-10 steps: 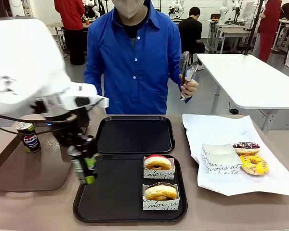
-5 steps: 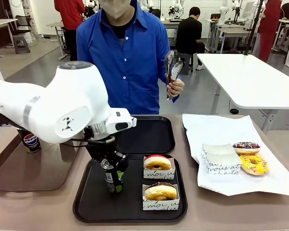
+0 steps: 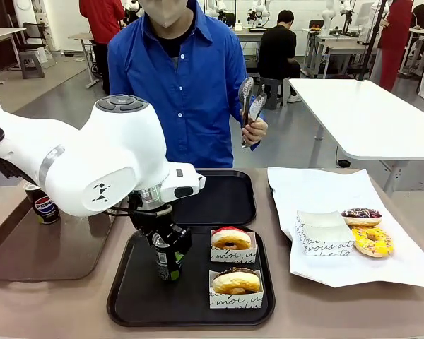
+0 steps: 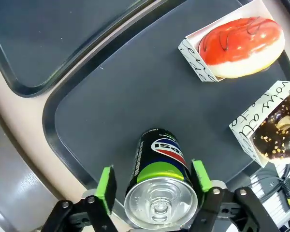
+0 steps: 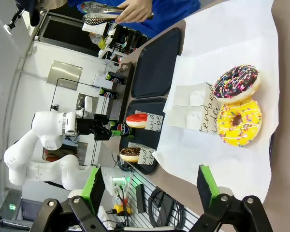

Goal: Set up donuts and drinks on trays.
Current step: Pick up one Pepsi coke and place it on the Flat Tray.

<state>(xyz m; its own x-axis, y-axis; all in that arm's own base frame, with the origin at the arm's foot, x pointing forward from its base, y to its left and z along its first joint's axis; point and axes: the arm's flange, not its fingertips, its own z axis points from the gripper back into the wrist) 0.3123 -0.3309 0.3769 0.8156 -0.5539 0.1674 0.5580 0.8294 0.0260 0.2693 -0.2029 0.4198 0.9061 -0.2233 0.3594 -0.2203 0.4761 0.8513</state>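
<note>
Moving in from the left, the can (image 3: 168, 265) is now standing on the near tray (image 3: 138, 296); the left gripper (image 4: 153, 182) is letting go, jaws parting (this tray's drink delivered, I'd judge).

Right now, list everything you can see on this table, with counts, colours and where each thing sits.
table: one, tan.
trays: two, black, mid-table; near tray, far tray beyond it.
brown tray: one, robot's left.
paper sheet: one, white, robot's right.
donuts: four; red-topped donut and chocolate donut, sleeved, on the near tray; sprinkled donut and yellow donut on the paper sheet.
empty sleeve: at least one, white, beside those two.
cans: at least three, dark; one standing on the near tray, two on the brown tray.
tongs: one pair, silver, held up.
person's hand: holding the tongs.
left hand: open, fingers either side of the near-tray can.
right hand: open, nothing between its fingers.
</note>
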